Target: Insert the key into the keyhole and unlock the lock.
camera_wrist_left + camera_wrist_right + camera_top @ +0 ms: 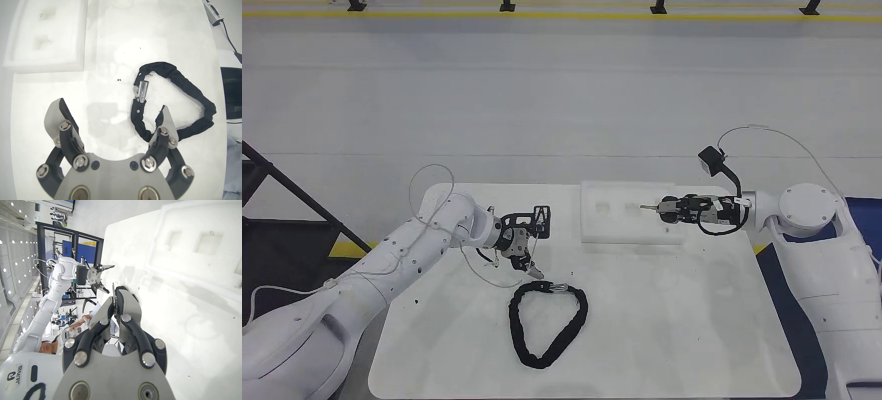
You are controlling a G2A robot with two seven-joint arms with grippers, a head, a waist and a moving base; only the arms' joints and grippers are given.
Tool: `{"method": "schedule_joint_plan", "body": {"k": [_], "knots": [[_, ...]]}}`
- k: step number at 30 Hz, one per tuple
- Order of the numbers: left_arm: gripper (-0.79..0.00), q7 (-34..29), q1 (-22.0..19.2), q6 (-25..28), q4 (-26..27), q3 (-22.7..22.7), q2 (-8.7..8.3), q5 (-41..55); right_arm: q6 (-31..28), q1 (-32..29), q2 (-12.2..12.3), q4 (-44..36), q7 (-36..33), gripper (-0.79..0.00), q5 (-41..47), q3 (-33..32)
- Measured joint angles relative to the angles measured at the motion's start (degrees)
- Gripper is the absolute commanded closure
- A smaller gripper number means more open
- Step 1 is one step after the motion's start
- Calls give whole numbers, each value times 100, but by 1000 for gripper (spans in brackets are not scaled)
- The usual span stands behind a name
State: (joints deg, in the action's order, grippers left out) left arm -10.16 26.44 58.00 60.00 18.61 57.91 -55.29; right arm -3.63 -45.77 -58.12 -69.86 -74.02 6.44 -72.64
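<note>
1. Centrally, the foam tray serves as landmark: a white block with several shallow recesses, lying at the far side of the counter.
2. Chain lock: a closed loop in a black fabric sleeve, flat on the counter on the robot's side of the foam tray and apart from it.
3. Lock cylinder: a short silver barrel joining the two sleeve ends, on the part of the loop nearest the foam tray.
4. Left fingers: spread wide and holding nothing, hovering off the foam tray's left end, near the lock cylinder.
5. Right fingers: pressed together on the key, above the foam tray's right end.
6. Key blade: it projects beyond the fingertips and points along the foam tray toward its left end, well apart from the lock cylinder.
</note>
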Motion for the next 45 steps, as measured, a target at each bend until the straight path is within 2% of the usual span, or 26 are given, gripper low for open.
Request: {"method": "schedule_joint_plan", "body": {"k": [13, 16, 19, 26, 31, 33, 45], "knots": [[-785, 5, 2, 0, 1, 5, -1, 2, 0, 0, 0, 0, 0, 0, 0, 0], [-785, 110, 136, -76, 92, 18, -14, -113, 0, 0, 0, 0, 0, 0, 0, 0], [-785, 590, 402, -106, 175, 94, -75, -423, 0, 0, 0, 0, 0, 0, 0, 0], [-785, 2002, 988, -602, 363, 211, -245, -1715, 0, 0, 0, 0, 0, 0, 0, 0], [-785, 3003, 1310, -1313, 391, 315, -304, -2404, 0, 0, 0, 0, 0, 0, 0, 0], [-785, 3282, 1400, -1419, 357, 348, -310, -2511, 0, 0, 0, 0, 0, 0, 0, 0], [-785, 3430, 1589, -1544, 149, 262, -142, -3197, 0, 0, 0, 0, 0, 0, 0, 0]]}}
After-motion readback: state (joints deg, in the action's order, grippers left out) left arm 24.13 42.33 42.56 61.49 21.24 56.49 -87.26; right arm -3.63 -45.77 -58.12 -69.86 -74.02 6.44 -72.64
